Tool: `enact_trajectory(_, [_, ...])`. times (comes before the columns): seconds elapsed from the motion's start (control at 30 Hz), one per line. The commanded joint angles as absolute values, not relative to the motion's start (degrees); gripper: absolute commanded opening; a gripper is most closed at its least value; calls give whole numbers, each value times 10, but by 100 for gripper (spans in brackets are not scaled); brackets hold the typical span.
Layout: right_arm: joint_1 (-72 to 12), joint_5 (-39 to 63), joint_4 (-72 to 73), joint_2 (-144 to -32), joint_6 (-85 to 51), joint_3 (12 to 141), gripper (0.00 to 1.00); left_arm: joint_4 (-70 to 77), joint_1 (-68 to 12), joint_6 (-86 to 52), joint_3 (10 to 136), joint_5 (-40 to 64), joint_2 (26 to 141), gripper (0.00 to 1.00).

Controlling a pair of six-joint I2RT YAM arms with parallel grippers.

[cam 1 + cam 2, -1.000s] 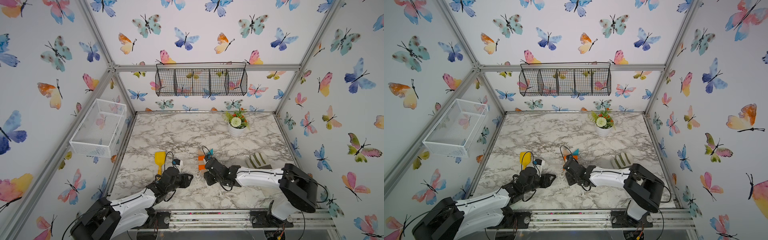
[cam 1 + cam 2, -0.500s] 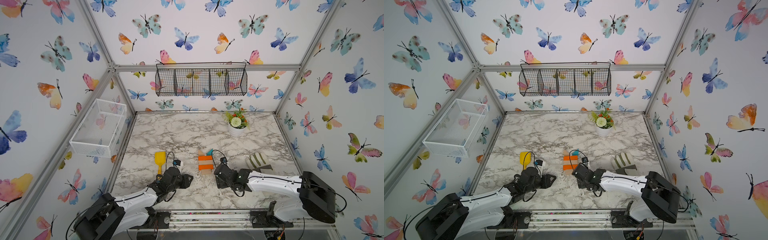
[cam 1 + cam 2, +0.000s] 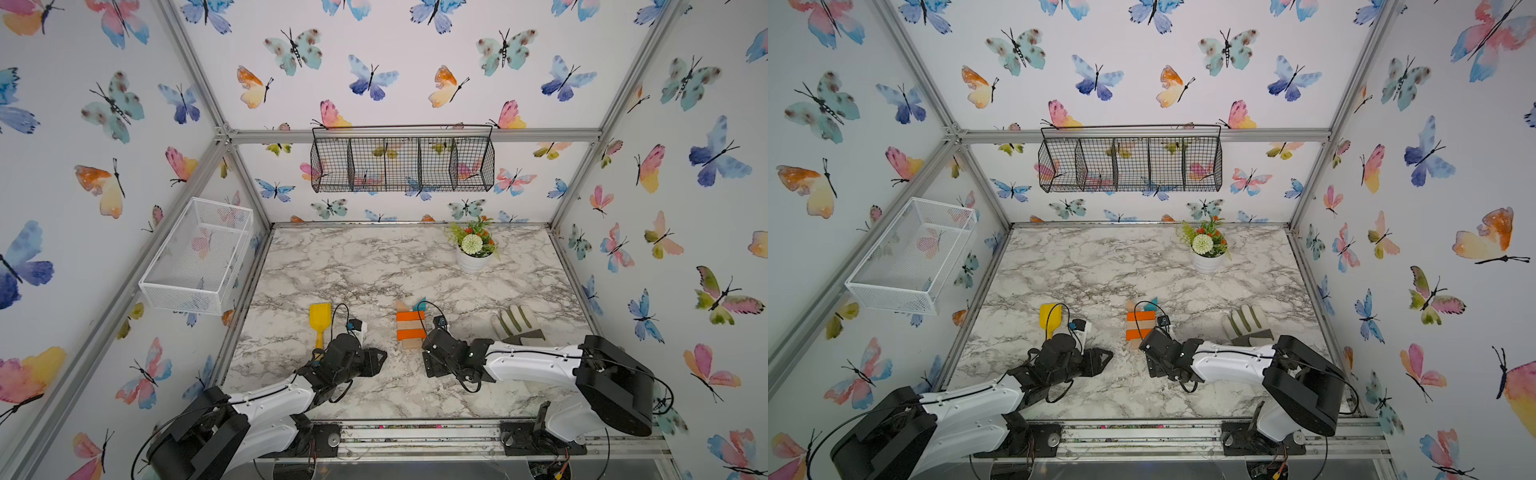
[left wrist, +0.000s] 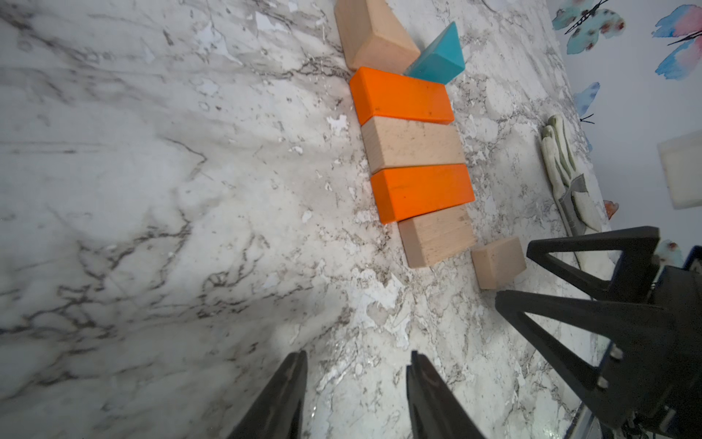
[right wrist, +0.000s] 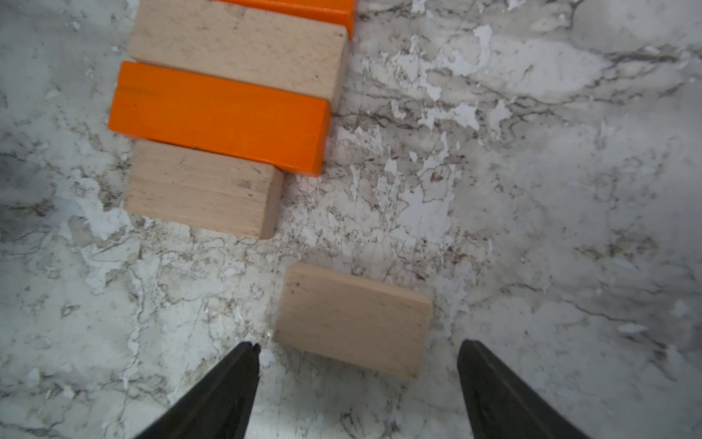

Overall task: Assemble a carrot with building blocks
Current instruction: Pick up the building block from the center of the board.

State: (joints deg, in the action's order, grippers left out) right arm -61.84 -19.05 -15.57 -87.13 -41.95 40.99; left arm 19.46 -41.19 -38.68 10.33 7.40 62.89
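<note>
1. The carrot (image 3: 410,328) lies flat on the marble-print table (image 3: 374,266), towards its near edge and between the two arms. It shows in both top views.
2. Its long axis runs front to back across the table, slightly skewed. The leaf end points at the back wall and the narrow end at the arm bases.
3. Order from the leaf end: tan triangle (image 4: 374,36) and teal triangle (image 4: 437,57) side by side against the far orange bar (image 4: 400,97), then the tan bar (image 4: 412,144), near orange bar (image 4: 421,192) and a shorter tan rectangle (image 4: 437,235). Neighbours touch along their long sides, but their ends are not flush.
4. The small tan block (image 5: 353,319) lies loose past the narrow end, apart from the tan rectangle. It is offset to the right arm's side and turned slightly off the bars' line.
5. Tan pieces are bare wood with fine grain and dark specks. The orange bars carry smooth, opaque paint with softened edges. The teal piece is a triangular prism. The table surface shows grey veining with pale, worn-looking patches.
6. Right pincer (image 5: 359,344): spread wide and low over the table. Its tips flank the near end of the small tan block, one just beside a corner and the other clear. It grips nothing.
7. Left pincer (image 4: 357,353): partly spread with nothing between its fingers, over bare table and apart from the carrot.
</note>
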Motion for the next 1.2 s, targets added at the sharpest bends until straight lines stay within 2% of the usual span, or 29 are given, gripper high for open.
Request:
enact_trajectory(0.0, [-615,-182,-136,-881,-414,418,88,199,-408,-380,99,76,625,48])
enact_trajectory(0.6, [-593,-169,-102,-920,-404,408,79,199,-408,-378,94,73,623,48])
enact_trajectory(0.77, [-592,-163,-103,-915,-400,406,69,198,-408,-376,97,73,625,48])
enact_trajectory(0.9, [-593,-139,-113,-901,-400,409,56,201,-408,-376,98,72,629,48])
enact_trajectory(1.03, [-599,-90,-93,-889,-397,410,52,207,-408,-377,99,74,636,48])
enact_trajectory(1.17, [-625,-88,-93,-888,-397,432,52,207,-408,-376,100,76,640,48])
